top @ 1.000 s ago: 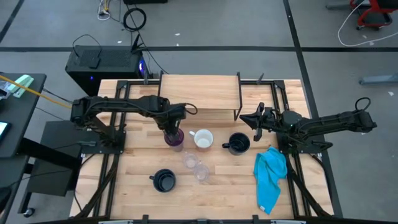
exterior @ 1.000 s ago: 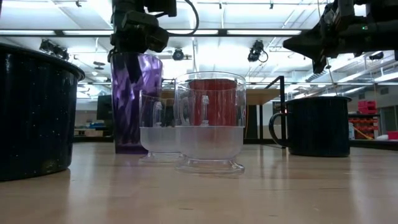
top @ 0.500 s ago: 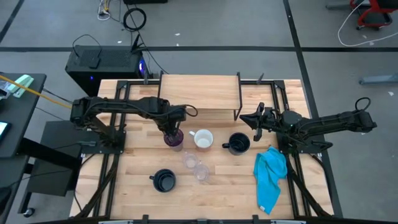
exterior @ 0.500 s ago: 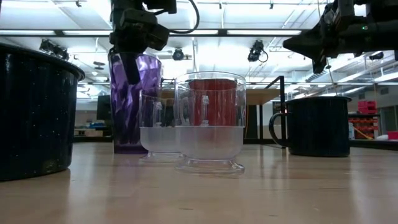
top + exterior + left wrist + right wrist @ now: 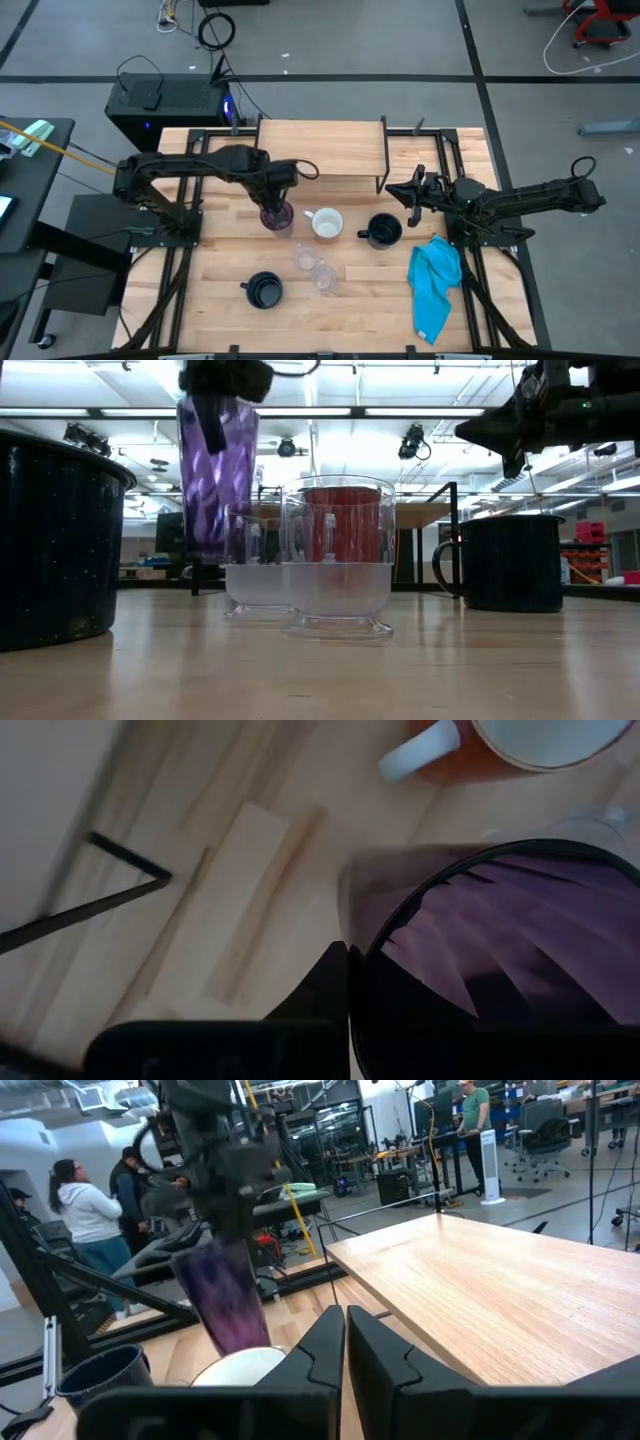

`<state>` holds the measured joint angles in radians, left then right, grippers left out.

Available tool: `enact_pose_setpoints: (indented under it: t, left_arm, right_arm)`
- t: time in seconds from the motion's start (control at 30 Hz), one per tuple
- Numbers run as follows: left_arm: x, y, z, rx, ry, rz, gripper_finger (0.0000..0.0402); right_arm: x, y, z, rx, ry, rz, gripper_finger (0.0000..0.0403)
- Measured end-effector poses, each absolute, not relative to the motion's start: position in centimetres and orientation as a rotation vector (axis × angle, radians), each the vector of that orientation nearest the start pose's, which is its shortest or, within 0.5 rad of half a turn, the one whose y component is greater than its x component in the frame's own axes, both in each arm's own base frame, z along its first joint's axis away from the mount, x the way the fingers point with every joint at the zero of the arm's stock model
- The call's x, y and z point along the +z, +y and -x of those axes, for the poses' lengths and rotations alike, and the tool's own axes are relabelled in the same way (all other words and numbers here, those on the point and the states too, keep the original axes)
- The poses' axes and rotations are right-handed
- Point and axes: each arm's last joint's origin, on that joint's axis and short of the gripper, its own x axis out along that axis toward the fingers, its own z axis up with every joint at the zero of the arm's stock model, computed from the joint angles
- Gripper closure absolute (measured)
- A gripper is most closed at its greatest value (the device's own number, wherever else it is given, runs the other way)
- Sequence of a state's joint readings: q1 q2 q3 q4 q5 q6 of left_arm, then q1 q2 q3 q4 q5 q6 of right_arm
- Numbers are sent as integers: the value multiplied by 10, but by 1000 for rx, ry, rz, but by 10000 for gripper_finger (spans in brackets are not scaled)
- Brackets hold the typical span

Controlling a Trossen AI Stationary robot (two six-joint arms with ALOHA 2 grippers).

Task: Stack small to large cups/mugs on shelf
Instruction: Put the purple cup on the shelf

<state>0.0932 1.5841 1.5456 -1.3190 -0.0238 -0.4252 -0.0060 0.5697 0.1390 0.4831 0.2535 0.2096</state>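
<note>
My left gripper [image 5: 272,194] is shut on the translucent purple tumbler [image 5: 278,215], which hangs above the table in the low view [image 5: 215,480]. The white mug [image 5: 326,223] stands just right of it. One black mug [image 5: 383,231] stands farther right, another [image 5: 263,290] near the front. Two small clear cups [image 5: 305,258] [image 5: 323,275] stand between them. The shelf [image 5: 322,148] stands at the back. My right gripper [image 5: 411,192] hovers shut and empty beside the shelf's right end. My left gripper holds the tumbler by its rim [image 5: 368,952], on the side toward the shelf. One finger [image 5: 210,430] reaches down inside and the other [image 5: 332,982] is outside the wall. The fingers come from above. The tumbler hangs upright, lifted clear of the table.
A blue cloth [image 5: 436,285] lies at the front right. The shelf's black legs [image 5: 383,185] stand close to my right gripper. People stand in the room beyond the table's left side [image 5: 85,1215].
My left gripper has risen with the purple tumbler. The tumbler, which stood on the table, is now lifted clear and stays upright.
</note>
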Motion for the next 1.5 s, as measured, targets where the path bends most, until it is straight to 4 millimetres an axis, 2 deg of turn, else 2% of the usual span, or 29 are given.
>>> enact_pose_setpoints:
  t: [0.27, 0.57, 0.8, 1.07, 1.3, 1.5]
  left_arm:
    - [370, 57, -275, 453, 1264, 398, 389]
    - [399, 91, -254, 505, 1233, 417, 389]
    - [414, 110, -243, 502, 1175, 451, 390]
    - [428, 127, -248, 490, 1117, 422, 390]
    - [425, 151, -256, 505, 1123, 408, 390]
    - [419, 159, -254, 513, 1148, 411, 390]
  right_arm:
    - [203, -8, -141, -253, -81, -219, 380]
    - [203, -8, -141, -253, -79, -218, 380]
    - [203, -8, -141, -254, -79, -214, 380]
    - [203, -8, -141, -254, -79, -211, 380]
    - [203, -8, -141, -254, -75, -211, 380]
    - [203, -8, -141, -254, -74, -211, 380]
